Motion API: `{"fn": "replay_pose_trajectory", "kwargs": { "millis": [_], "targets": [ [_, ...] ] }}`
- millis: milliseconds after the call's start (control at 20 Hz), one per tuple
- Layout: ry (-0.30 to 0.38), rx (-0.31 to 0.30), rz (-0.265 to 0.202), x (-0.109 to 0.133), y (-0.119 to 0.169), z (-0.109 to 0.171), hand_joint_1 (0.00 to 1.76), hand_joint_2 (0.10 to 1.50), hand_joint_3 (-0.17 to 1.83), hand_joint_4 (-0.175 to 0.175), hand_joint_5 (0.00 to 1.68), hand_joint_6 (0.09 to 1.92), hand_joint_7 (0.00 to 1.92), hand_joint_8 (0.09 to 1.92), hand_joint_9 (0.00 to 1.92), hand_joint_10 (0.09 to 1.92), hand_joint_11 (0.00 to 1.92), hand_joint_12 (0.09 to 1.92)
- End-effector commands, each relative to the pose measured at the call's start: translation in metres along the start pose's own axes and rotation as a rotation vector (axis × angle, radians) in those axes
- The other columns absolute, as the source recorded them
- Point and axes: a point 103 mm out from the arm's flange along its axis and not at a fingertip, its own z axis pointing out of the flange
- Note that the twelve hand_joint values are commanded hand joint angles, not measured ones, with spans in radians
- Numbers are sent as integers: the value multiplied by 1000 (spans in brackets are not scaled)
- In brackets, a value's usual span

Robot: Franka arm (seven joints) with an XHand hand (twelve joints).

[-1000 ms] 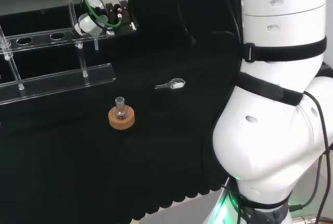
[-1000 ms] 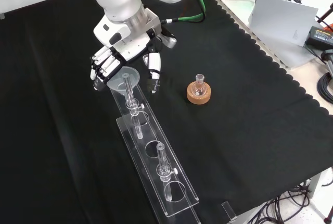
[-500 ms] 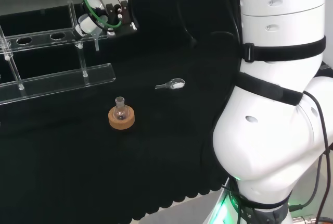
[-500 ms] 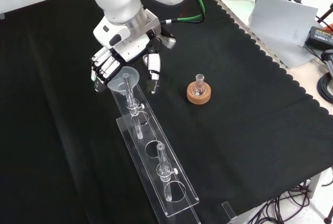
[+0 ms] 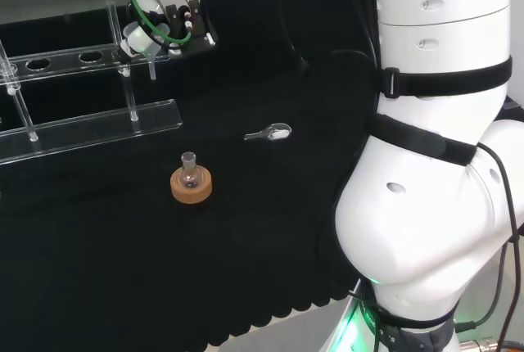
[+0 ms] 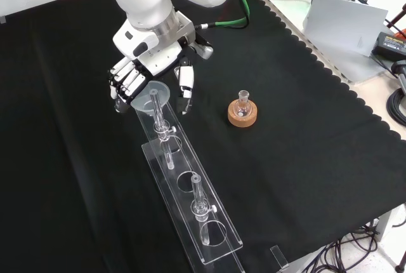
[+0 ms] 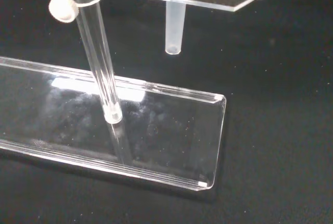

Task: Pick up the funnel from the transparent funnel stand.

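I am closing the hand [image 6: 154, 73] in on the funnel [image 6: 151, 96], which is sitting in the end hole of the clear stand [image 6: 190, 204] on the surface, thumb drawing nearer than a moment ago, fingers spread either side, nothing gripped yet.

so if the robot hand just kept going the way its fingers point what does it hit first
Most likely the funnel: the robot hand has its fingers pointing down around the rim, at the end of the transparent funnel stand. Depth is unclear.

One funnel [image 6: 152, 96], one stand [image 6: 190, 203], one flask [image 6: 242, 103], one cork ring [image 6: 243, 114].
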Motion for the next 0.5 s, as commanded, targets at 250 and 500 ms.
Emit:
{"fn": "replay_pose_trajectory", "kwargs": {
  "millis": [250,500],
  "targets": [
    [-5,-19,18,-4,3,-2,571,775,21,-11,319,87,448,559,195,740,0,1089],
    [-2,-27,20,-7,4,-3,604,778,23,-14,382,87,510,554,243,720,0,1139]
  ]
}}
